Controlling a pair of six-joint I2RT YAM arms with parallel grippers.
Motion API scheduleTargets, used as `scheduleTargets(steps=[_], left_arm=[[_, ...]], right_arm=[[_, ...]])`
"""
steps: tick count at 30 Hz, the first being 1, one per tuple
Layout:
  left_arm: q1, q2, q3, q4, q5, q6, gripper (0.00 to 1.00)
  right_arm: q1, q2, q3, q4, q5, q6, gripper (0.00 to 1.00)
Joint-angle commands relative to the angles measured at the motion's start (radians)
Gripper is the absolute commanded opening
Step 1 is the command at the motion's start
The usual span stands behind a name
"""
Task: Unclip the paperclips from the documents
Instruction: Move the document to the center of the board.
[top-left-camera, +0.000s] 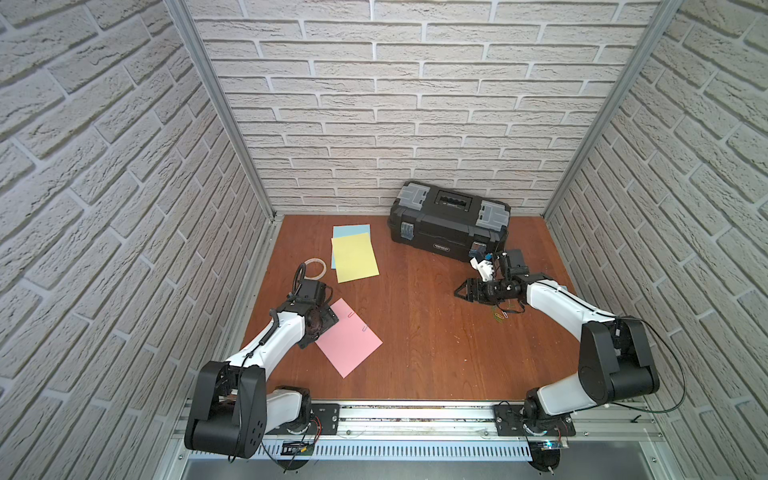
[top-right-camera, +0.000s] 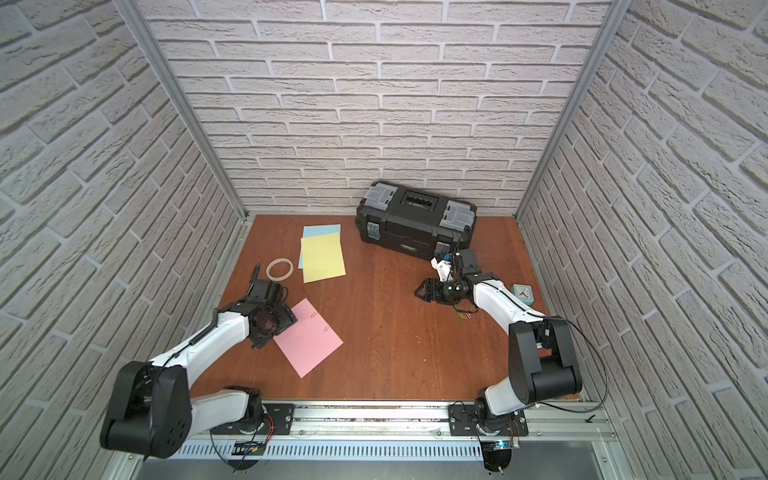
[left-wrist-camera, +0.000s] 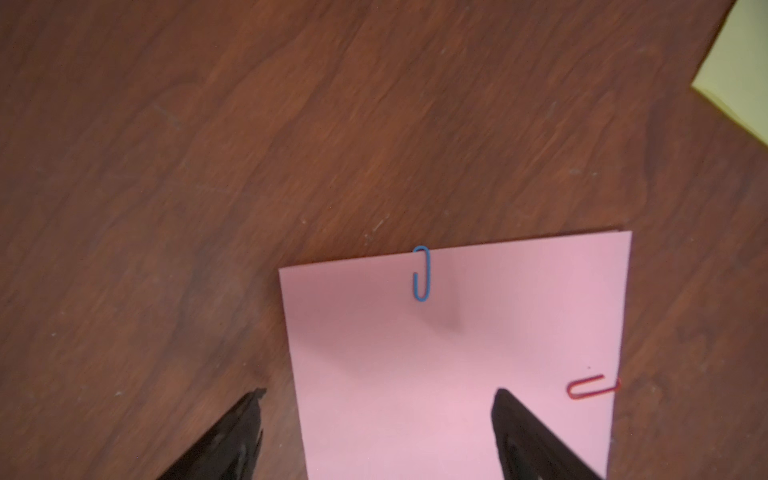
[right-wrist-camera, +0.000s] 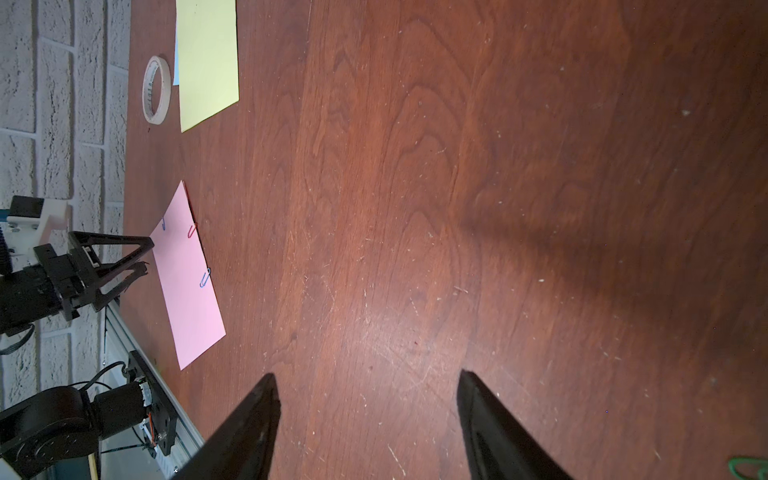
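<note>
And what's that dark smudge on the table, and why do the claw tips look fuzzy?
Right wrist view: the smudge is a soft shadow on the table, and the right claw tips look soft, being close to the lens. Left wrist view: the left claw is fuzzy too, yet the blue paperclip is sharp. In both top views the brick walls lean outward, a wide-lens effect.

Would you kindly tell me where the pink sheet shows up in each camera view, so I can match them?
In a top view: the pink sheet lies front left on the table.
In a top view: the same spot.
Left wrist: close up, partly under the open left claw.
Right wrist: far across the table, beside the left claw.
Shared landmark: the yellow sheet, seen in all four.
</note>
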Motion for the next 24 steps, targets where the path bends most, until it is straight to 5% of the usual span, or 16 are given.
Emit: scheduleTargets(steps=[1,10,24], left_arm=[[0.006,0.033,-0.014,0.055,0.035,-0.005,0.86],[-0.011,0.193,0.05,0.098,0.198,0.094,0.84],[-0.193,0.425,0.286,0.091,0.316,0.124,0.83]], right_arm=[[0.008,-0.012,0.021,0.027,-0.017,-0.017,0.69],[0.008,-0.023,0.023,0.016,-0.011,-0.024,0.69],[0.008,-0.034,0.035,-0.001,-0.012,-0.016,0.69]])
